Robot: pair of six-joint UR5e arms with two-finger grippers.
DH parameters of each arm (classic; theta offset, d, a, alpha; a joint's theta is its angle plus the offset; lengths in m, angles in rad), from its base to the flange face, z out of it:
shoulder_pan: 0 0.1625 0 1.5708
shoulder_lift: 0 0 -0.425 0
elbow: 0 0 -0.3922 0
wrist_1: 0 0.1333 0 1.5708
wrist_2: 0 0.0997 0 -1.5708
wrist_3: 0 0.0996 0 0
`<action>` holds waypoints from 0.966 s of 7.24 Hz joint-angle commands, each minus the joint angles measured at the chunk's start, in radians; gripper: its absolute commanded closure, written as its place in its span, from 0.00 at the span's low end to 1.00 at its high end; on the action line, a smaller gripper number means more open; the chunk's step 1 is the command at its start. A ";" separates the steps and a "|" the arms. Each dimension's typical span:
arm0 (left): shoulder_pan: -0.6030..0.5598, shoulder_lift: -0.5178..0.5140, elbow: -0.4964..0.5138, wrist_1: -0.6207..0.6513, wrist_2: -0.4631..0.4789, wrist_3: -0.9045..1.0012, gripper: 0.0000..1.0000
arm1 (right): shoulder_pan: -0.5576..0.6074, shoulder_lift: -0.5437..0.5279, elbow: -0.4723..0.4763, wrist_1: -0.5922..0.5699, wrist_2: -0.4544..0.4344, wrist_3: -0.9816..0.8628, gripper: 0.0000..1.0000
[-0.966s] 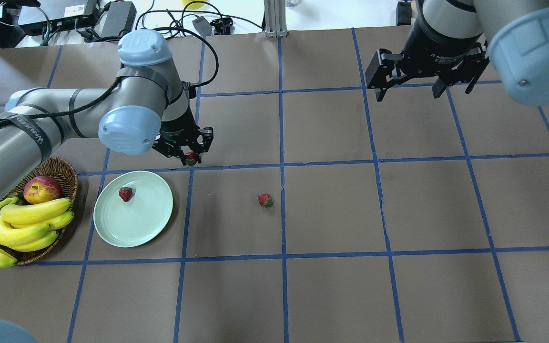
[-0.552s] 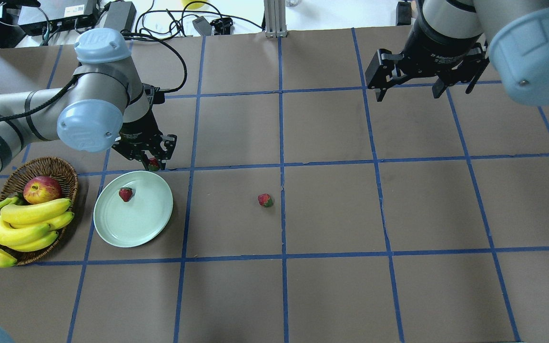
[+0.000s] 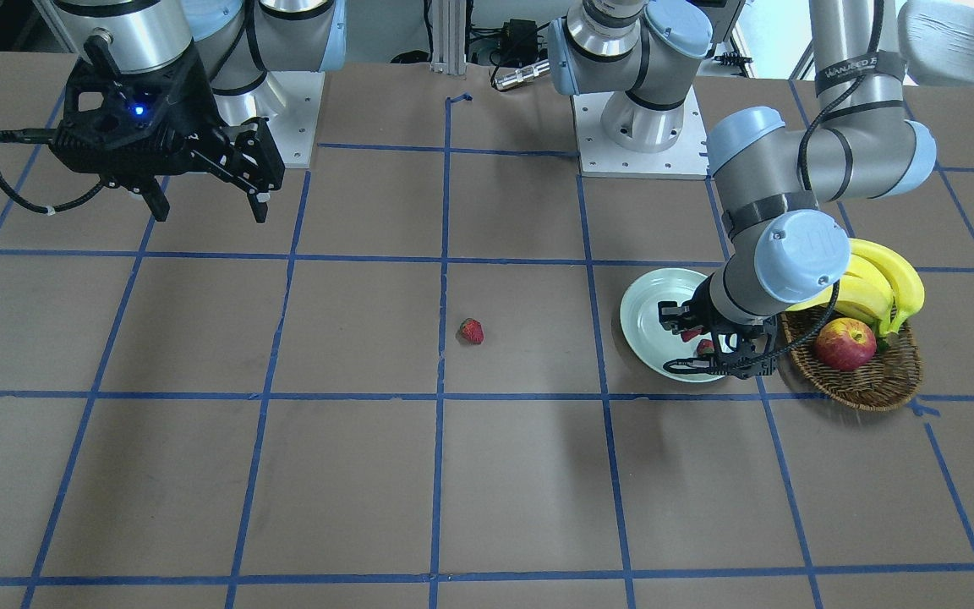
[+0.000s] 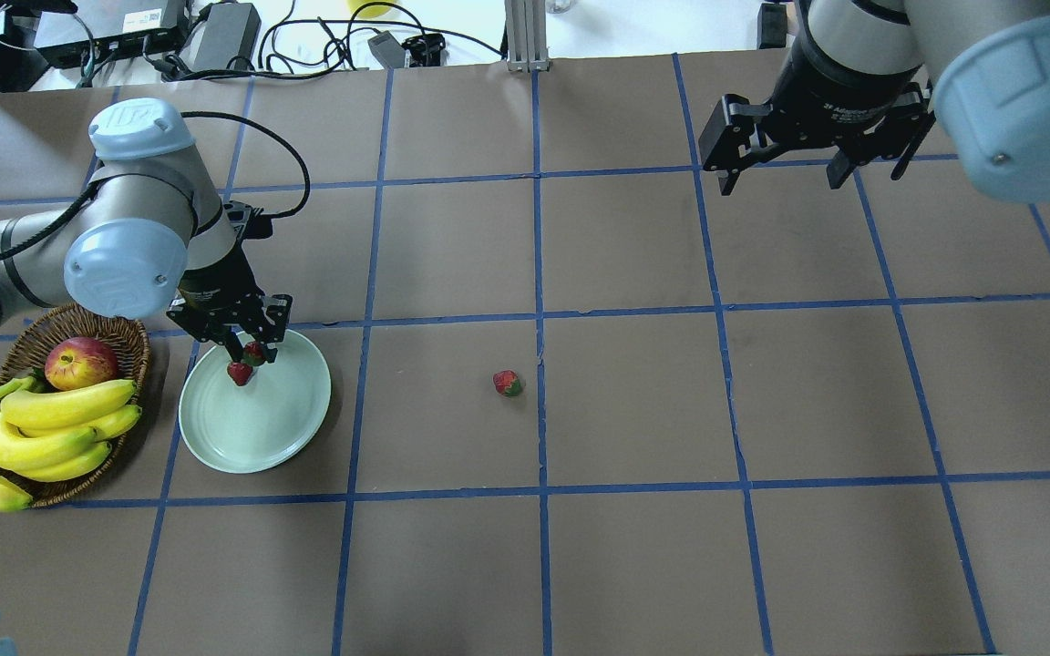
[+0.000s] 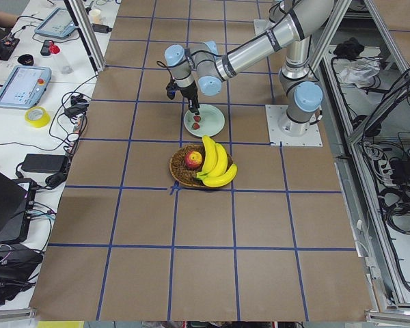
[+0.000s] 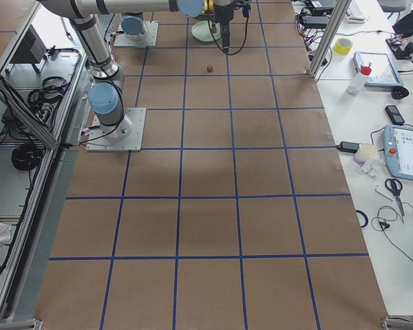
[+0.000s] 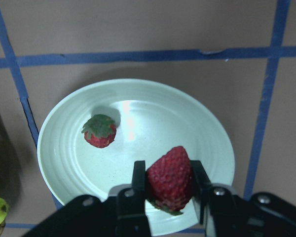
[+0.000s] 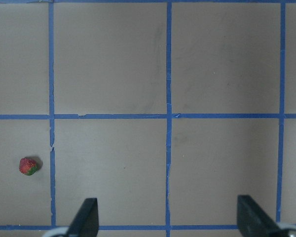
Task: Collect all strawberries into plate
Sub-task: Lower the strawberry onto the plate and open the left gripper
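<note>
Brown gridded table carries plate, basket, one strawberry.

The left gripper, clamped on a small red strawberry with a green cap, is now above the far part of the round pale mint-green plate — a second ago it hung over the brown table paper beyond the rim. The carried berry now hangs just above and beside the second red strawberry lying on the plate.

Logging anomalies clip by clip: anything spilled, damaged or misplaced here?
Nothing stands out. One strawberry lies on the plate, the left gripper holds a second strawberry over it, and a third strawberry sits on the table.
</note>
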 commanded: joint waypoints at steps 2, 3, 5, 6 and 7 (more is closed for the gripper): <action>-0.064 0.042 0.010 0.002 -0.106 -0.095 0.00 | -0.001 0.000 0.002 0.001 0.000 0.004 0.00; -0.130 0.051 0.010 0.002 -0.155 -0.264 0.00 | 0.000 0.000 0.002 0.000 0.000 0.004 0.00; -0.274 0.045 0.007 0.014 -0.175 -0.490 0.00 | -0.001 -0.001 0.003 0.001 -0.001 0.005 0.00; -0.299 0.031 0.006 0.052 -0.299 -0.602 0.00 | -0.001 -0.001 0.002 0.001 0.000 0.004 0.00; -0.304 0.023 0.007 0.054 -0.351 -0.693 0.02 | -0.001 -0.001 0.003 0.001 0.002 0.004 0.00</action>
